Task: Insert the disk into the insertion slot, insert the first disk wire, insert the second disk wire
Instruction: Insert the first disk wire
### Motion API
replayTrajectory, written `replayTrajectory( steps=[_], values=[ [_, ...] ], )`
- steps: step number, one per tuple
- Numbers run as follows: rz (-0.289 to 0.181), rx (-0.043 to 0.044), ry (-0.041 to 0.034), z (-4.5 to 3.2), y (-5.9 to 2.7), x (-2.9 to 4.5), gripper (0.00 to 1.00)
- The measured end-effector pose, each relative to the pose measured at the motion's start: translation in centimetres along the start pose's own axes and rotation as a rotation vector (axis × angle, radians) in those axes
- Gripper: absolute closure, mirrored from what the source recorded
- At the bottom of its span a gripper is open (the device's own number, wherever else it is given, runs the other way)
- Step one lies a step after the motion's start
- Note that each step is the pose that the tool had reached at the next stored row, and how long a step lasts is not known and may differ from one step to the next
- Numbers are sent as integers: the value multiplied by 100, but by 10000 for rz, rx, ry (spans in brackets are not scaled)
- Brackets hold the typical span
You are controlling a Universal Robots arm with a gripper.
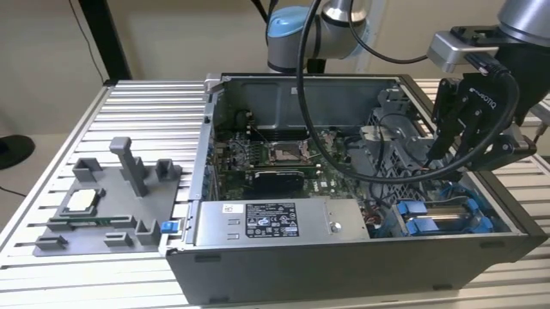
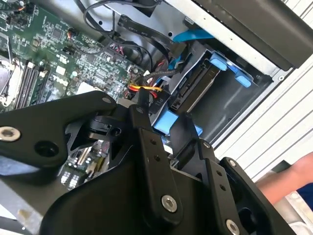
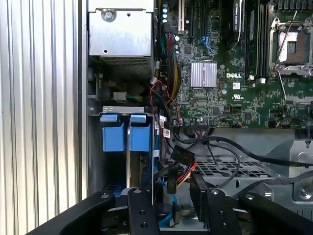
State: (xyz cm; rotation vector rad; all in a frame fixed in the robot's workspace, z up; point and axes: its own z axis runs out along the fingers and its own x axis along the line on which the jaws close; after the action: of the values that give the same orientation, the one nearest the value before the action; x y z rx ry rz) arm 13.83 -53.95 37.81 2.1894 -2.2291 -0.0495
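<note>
Disk sits seated in the insertion slot, framed by its blue carrier. The claw hangs released, fingers apart, with the red-and-yellow disk wire plug just beside its tips. The wire step probably goes best with the plug gripped squarely, lined up with the disk's socket and pressed straight.

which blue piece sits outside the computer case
The small blue piece at the grey fixture's corner, the exterior view's left of the case; the larger blue tabs lie inside it.
</note>
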Motion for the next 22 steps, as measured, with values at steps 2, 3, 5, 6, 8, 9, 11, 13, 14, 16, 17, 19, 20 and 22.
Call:
replayTrajectory(
  steps=[2, 3, 5, 6, 8, 9, 11, 13, 14, 16, 17, 19, 20, 22],
  values=[
    [0, 0, -2, 1, 0, -2, 0],
    [0, 0, -1, 3, 0, -9, 0],
    [0, 0, -2, 11, 0, -24, 0],
    [0, 0, 0, 15, -1, -33, 0],
    [0, 0, -2, 26, -1, -50, 0],
    [0, 0, -1, 31, -2, -57, 0],
    [-1, 0, -2, 46, -5, -67, 0],
    [0, 0, -2, 62, -8, -78, 0],
    [0, 0, -2, 70, -9, -83, 0],
    [-2, 0, -6, 84, -17, -89, 0],
    [-1, 0, -4, 89, -22, -89, 0],
    [0, 0, -2, 104, -33, -89, 0],
    [0, 0, -3, 110, -36, -87, 0],
    [1, 0, -1, 118, -37, -74, 0]
  ],
)
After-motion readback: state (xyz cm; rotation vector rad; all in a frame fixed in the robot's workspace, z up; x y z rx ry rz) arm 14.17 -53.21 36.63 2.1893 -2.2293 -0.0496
